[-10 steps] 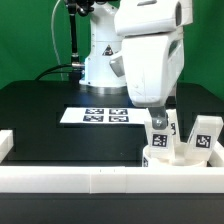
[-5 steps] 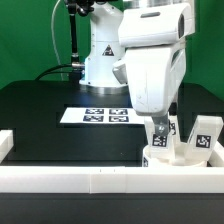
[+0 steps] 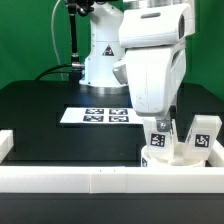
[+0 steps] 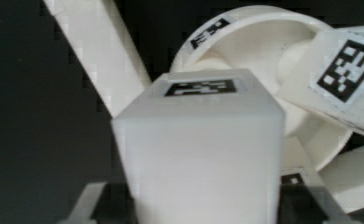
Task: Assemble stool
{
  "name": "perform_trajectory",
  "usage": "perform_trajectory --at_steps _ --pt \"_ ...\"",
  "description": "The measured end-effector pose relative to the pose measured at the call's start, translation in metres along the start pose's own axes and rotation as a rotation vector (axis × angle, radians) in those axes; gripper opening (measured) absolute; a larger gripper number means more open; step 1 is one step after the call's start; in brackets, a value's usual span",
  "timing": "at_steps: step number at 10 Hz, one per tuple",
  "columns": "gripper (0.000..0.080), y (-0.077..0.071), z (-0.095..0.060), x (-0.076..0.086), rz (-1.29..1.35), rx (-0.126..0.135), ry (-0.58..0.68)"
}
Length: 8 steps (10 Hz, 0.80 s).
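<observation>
- You will find the stool's round seat (image 3: 172,156) on the black table (image 3: 40,110), at the exterior view's right, lying close against the long white front rail (image 3: 100,178).
- Three white block legs stand up out of the seat: one leg (image 3: 158,137) under the arm, a second close behind it, a third leg (image 3: 204,136) further to the exterior view's right, apart from the first.
- Each leg carries a black-and-white square tag; you can read no letters, digits or brand on any of them, only block patterns.
- In the wrist view the nearer leg (image 4: 200,150) fills the centre, its tag on a side face, with the seat's rim (image 4: 250,40) curving behind it.
- The gripper (image 3: 159,128) has its jaws drawn in on the sides of the nearer leg; you may record that leg as held.
- The marker board (image 3: 95,115) lies flat near the table's middle, well apart from the seat, printed with four square tags.
- A short white rail (image 3: 5,143) sits at the exterior view's left edge.
</observation>
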<state>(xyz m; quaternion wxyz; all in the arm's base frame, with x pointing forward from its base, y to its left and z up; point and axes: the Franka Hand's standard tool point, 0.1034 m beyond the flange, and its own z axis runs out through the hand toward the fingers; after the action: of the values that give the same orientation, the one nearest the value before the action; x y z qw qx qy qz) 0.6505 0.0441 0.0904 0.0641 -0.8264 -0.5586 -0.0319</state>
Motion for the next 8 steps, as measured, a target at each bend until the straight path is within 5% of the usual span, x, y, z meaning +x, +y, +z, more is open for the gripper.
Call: perform_trajectory --at_steps 3,8 --pt "0.034 0.0004 -0.0002 -0.0003 0.074 0.0 0.002" --pt "0.034 -0.0024 0.0005 0.0033 0.626 -0.011 0.026"
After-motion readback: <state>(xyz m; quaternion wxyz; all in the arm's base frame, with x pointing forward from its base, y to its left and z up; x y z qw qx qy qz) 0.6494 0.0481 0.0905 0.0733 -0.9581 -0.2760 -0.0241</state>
